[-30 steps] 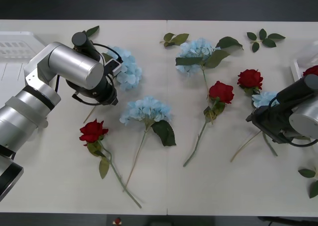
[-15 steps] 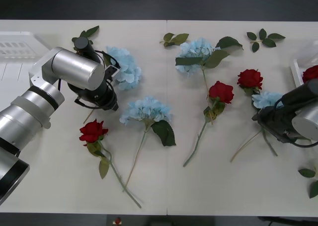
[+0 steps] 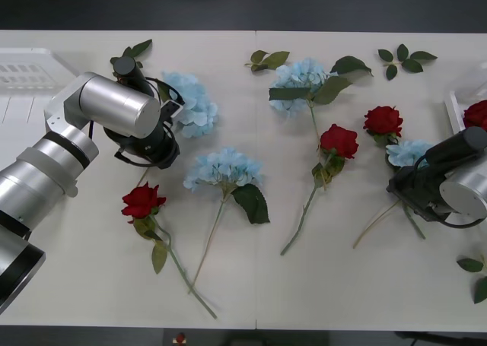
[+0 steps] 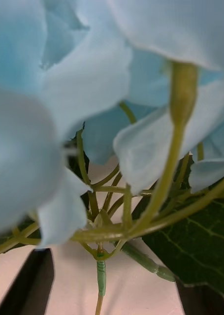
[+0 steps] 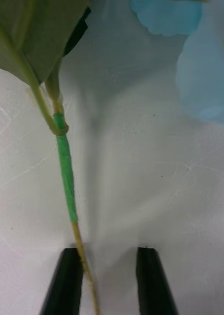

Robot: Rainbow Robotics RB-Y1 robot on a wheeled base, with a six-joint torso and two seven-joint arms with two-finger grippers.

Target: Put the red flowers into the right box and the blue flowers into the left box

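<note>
Front view, left claw [image 5: 109, 283] parted beside blue flowers [image 3: 190, 103] stem, right claw [image 4: 112, 283] spread.

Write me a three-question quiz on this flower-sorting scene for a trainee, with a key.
1. True or false: the left claw is shut on a red rose.
2. How many blue flowers lie on the table? A) two B) four C) six
3. Fill in: the flower head in front of the right claw is ___ in colour.

Key: 1 false, it is open; 2 B; 3 blue.
</note>
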